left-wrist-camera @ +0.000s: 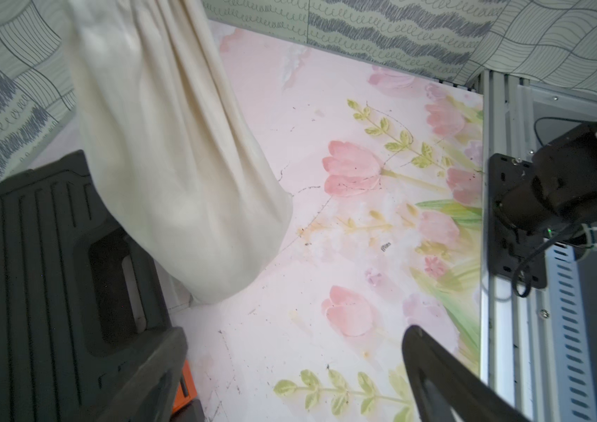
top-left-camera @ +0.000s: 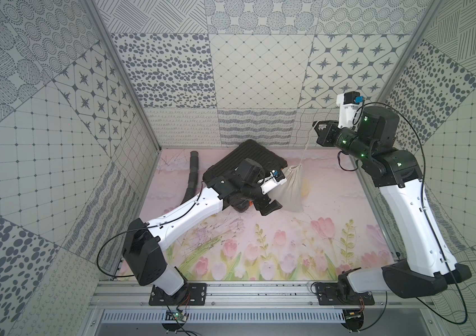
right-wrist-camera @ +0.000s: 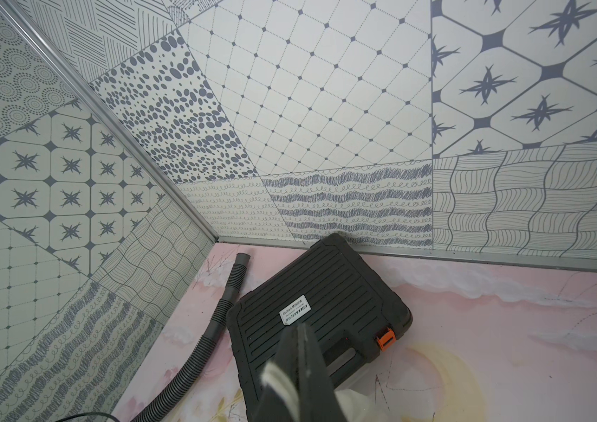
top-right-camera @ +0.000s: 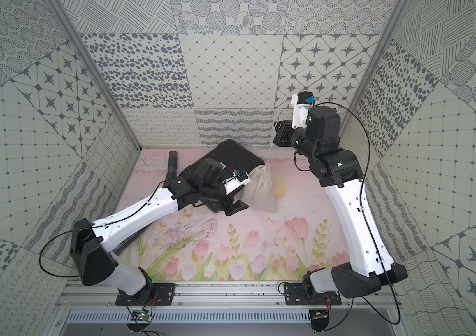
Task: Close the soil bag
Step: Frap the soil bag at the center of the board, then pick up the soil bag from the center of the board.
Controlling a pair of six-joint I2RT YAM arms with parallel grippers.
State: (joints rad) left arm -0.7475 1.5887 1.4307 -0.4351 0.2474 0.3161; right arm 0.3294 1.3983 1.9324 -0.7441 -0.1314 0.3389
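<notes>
Cinching step, apparently near its end: the raised right gripper [top-left-camera: 317,128] pinches the cord [top-left-camera: 306,148] taut above the soil bag [top-left-camera: 289,189], which sits on the table [top-left-camera: 332,203] just beside the black case [top-left-camera: 248,157], its mouth gathered. The left gripper [left-wrist-camera: 293,330] stands wide open and empty beside the bag. The next move probably calls for a gentle release of the cord.

Off-white soil bag [top-left-camera: 290,189]; black ribbed case [right-wrist-camera: 326,292], orange latch [right-wrist-camera: 385,338]; pink tulip-print tabletop [top-left-camera: 289,247]; grey hose [top-left-camera: 193,165].

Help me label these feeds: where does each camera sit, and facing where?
Top views: high behind the robot, looking down at soil bag, black case, both arms.
Left wrist: low beside the bag, facing table; open left hand shows.
Right wrist: raised, facing rear wall; shut right hand pinches cord.
Shared: both wrist views show the case.
</notes>
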